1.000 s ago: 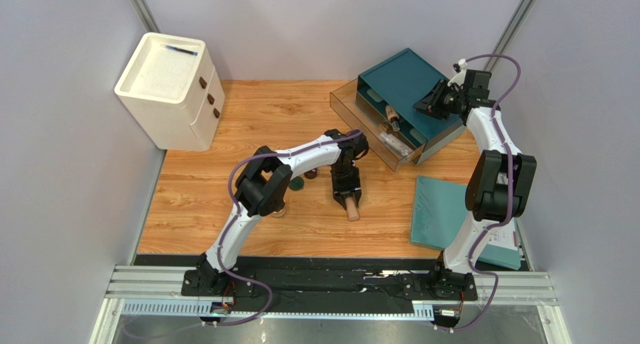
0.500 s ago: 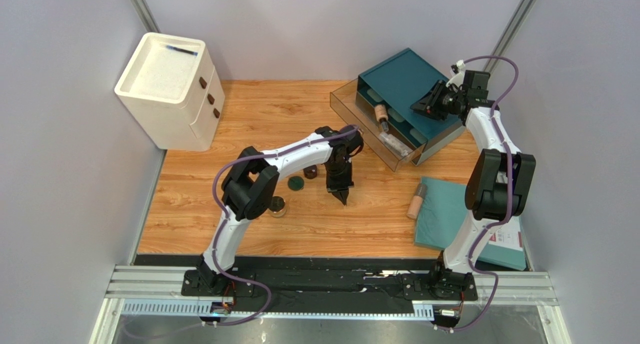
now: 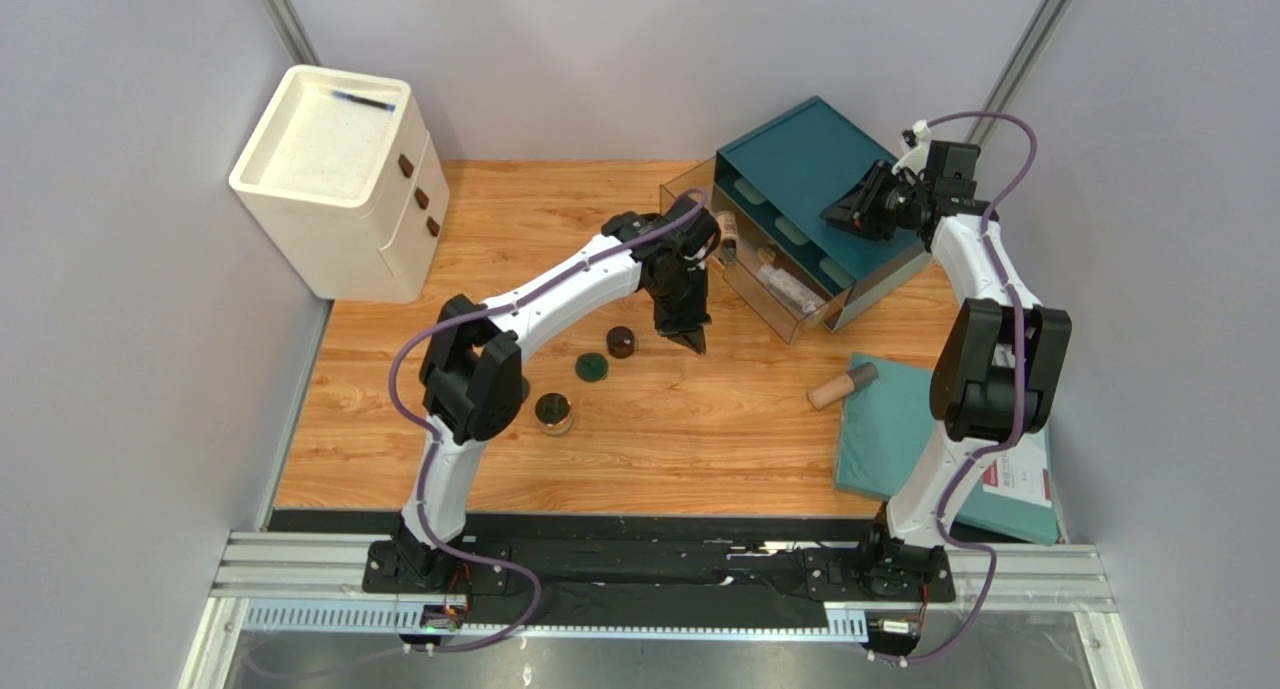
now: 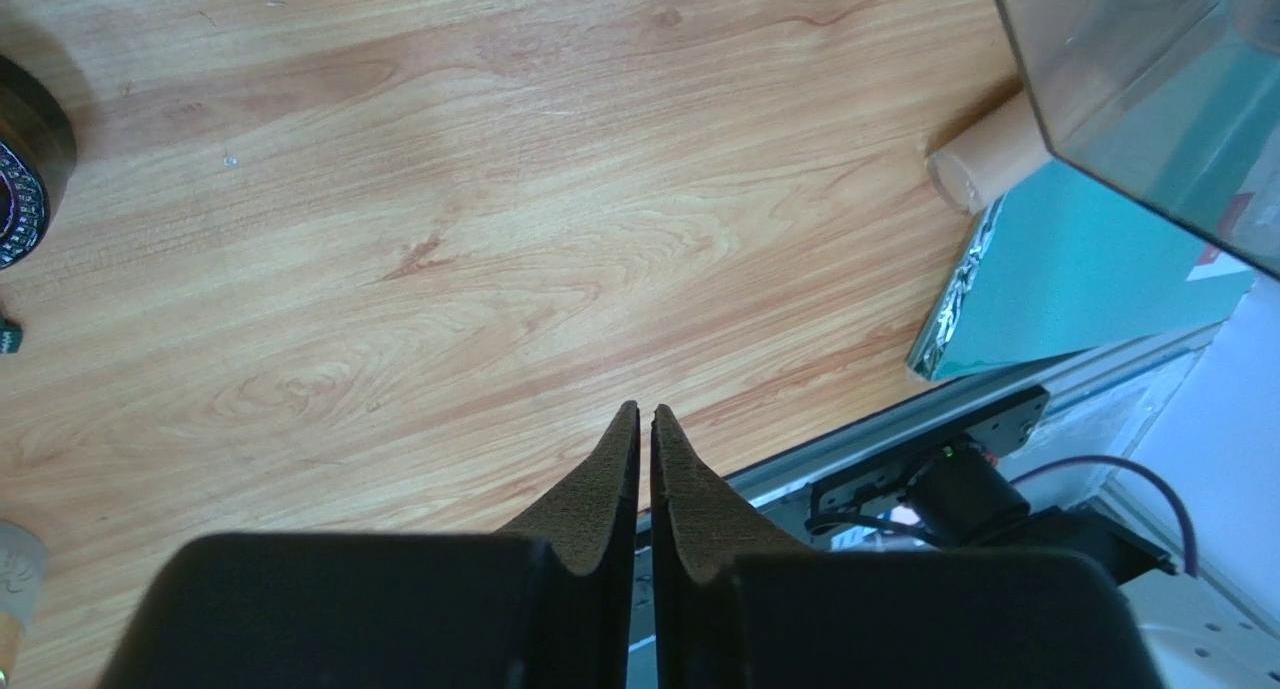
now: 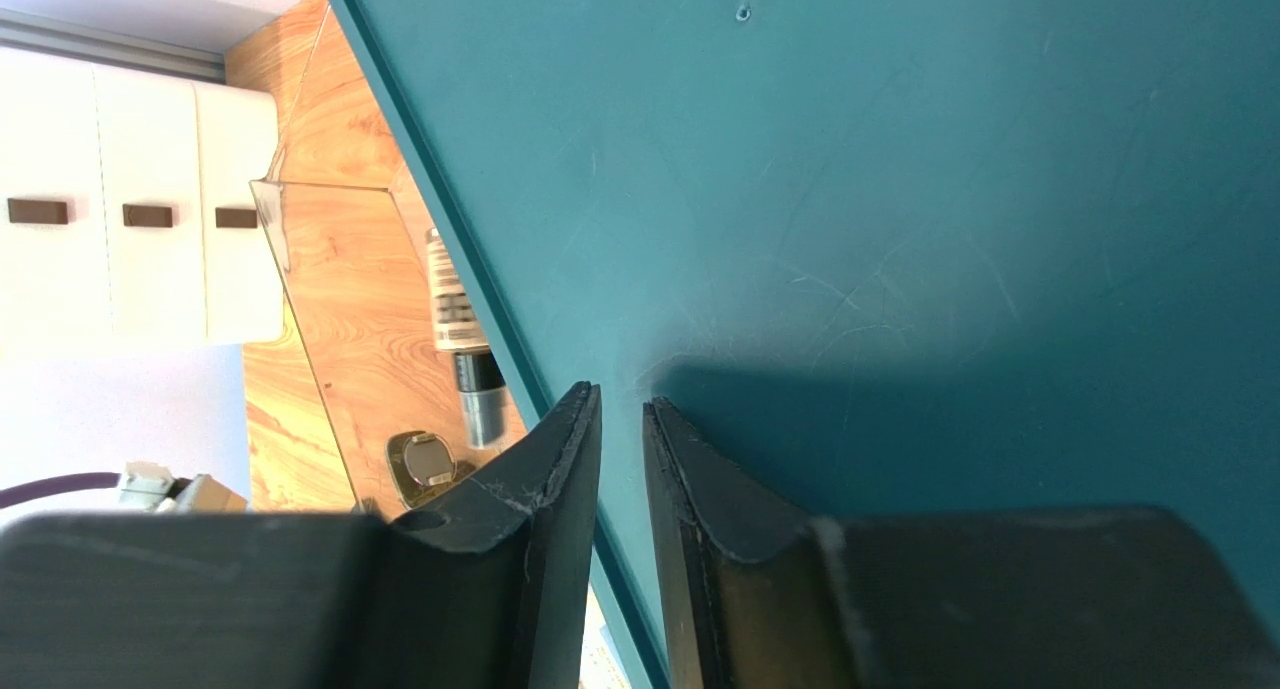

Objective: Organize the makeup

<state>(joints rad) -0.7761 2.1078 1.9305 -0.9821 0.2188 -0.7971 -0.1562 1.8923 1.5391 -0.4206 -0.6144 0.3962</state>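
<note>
Wood-grain tabletop [image 3: 511, 224] seen from above, closed in by grey walls [image 3: 150, 419] on the left, back and right, with a metal rail [image 3: 661, 569] along the near edge.

At the far left corner stands a white drawer cabinet [image 3: 338, 179], with bare boards open in front of it. Toward the middle lie three cosmetics, each apart from the others: a dark round jar [image 3: 555, 412], a dark green disc [image 3: 594, 368] and a dark brown jar [image 3: 621, 340]. Just right of them the left tool [image 3: 693, 338] points down over bare wood, its fingers pressed together and holding nothing.

Open wood runs from there to the peach tube [image 3: 839, 389], which lies on its side against the edge of a teal sheet [image 3: 932, 449] by the right wall. Behind it, a teal drawer box [image 3: 819, 157] has its clear drawer [image 3: 759, 307] slid out, and a clear bottle [image 5: 446, 292] lies inside. The right tool [image 3: 836, 217] hangs over the box's top, its fingers almost together with only a thin slit between them, gripping nothing.

The left wrist view cuts the round jar off at its edge. The drawer's other contents are too small to tell.
</note>
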